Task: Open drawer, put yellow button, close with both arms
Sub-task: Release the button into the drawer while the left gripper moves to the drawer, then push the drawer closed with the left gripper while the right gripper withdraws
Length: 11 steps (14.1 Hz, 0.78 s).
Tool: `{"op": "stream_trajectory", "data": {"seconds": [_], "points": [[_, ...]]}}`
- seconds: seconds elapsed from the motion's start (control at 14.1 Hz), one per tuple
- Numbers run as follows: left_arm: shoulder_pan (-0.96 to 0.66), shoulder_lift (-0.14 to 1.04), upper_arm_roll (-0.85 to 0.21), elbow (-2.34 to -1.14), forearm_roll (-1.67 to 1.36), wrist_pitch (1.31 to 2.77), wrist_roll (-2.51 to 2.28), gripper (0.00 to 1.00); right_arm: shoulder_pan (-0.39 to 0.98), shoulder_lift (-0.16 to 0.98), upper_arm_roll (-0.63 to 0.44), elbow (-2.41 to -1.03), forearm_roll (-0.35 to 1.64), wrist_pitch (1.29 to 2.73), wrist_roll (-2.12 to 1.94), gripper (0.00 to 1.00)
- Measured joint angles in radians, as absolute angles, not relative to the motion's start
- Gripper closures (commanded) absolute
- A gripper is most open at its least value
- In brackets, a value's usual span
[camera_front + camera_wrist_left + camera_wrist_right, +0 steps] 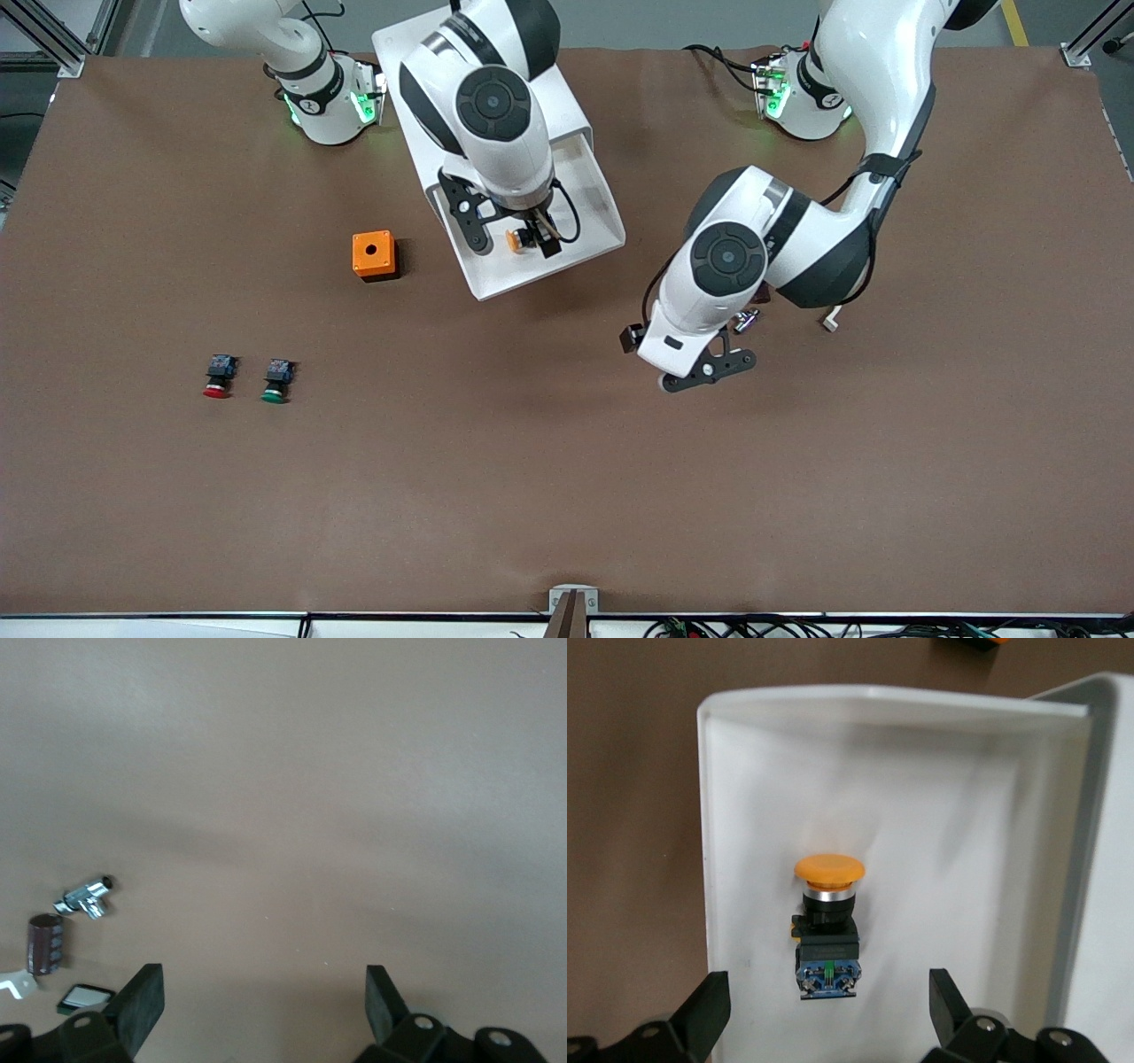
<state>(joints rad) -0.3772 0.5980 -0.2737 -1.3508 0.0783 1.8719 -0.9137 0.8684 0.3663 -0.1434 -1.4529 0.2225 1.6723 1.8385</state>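
The drawer (pixel 595 223) stands pulled out of the white cabinet (pixel 400 42), toward the front camera. The yellow button (pixel 514 238) lies on its side on the drawer floor. My right gripper (pixel 519 247) hangs high above it, open, with nothing in it. In the right wrist view the button (pixel 828 921) lies on the white drawer floor (pixel 948 815) well below the spread fingers of the gripper (pixel 828 1010), free of both. My left gripper (pixel 678 341) is open and empty over bare brown table beside the drawer, toward the left arm's end; it also shows in the left wrist view (pixel 264 1005).
An orange box (pixel 375 255) sits beside the drawer toward the right arm's end. A red-capped button (pixel 218 377) and a green-capped button (pixel 277 381) lie nearer the front camera. Small metal parts (pixel 747 321) and a white bracket (pixel 829 321) lie by the left gripper.
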Motion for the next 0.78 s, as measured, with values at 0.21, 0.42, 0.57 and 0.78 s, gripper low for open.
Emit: {"op": "stream_trajectory", "data": {"seconds": [0.21, 0.42, 0.57, 0.78], "points": [[-0.426, 0.610, -0.275, -1.359, 0.078, 1.904, -0.980, 0.00, 0.799, 0.313, -0.150, -1.350, 0.223, 1.467, 1.743, 0.00], [-0.490, 0.628, -0.276, -1.372, 0.078, 1.954, -1.071, 0.00, 0.711, 0.235, -0.153, -1.312, 0.222, 1.335, 1.594, 0.00], [-0.514, 0.632, -0.284, -1.382, 0.078, 1.963, -1.089, 0.00, 0.654, 0.187, -0.155, -1.311, 0.222, 1.262, 1.484, 0.00], [-0.523, 0.632, -0.319, -1.396, 0.077, 1.963, -1.114, 0.00, 0.554, 0.137, -0.162, -1.311, 0.219, 1.170, 1.295, 0.00]]}}
